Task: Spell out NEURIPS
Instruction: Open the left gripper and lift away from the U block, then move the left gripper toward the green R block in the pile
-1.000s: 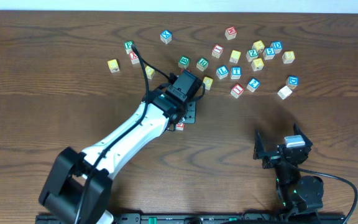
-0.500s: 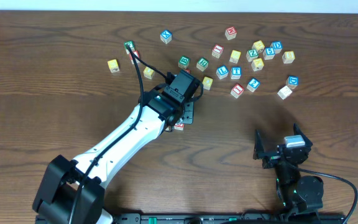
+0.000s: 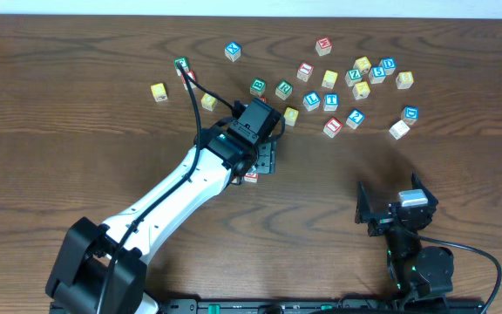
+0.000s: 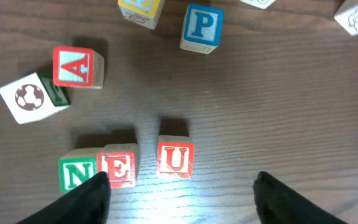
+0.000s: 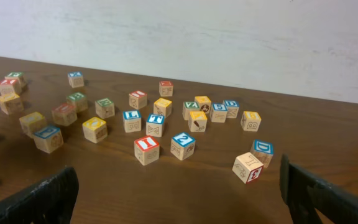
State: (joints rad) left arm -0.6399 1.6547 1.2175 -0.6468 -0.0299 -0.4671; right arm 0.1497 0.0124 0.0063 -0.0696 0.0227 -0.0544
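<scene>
In the left wrist view a green N cube (image 4: 76, 175) and a red E cube (image 4: 119, 165) stand touching in a row. A cube with a red U (image 4: 176, 157) stands a small gap to their right. My left gripper (image 4: 182, 188) is open just in front of the U cube, with nothing between its fingers (image 4: 91, 200). A blue P cube (image 4: 201, 26) lies farther back. From overhead the left gripper (image 3: 261, 162) covers most of the row. My right gripper (image 3: 396, 209) rests open near the table's front right, holding nothing.
A red A cube (image 4: 77, 66) and a tilted soccer-ball cube (image 4: 32, 98) lie behind the row on the left. Several loose letter cubes are scattered at the back right (image 3: 347, 83), among them two green ones (image 3: 283, 89). A yellow cube (image 3: 158, 91) sits apart at back left.
My left gripper has opened, and the U cube now stands free on the table beside E. The left arm shifted slightly earlier. The right arm has not moved.
</scene>
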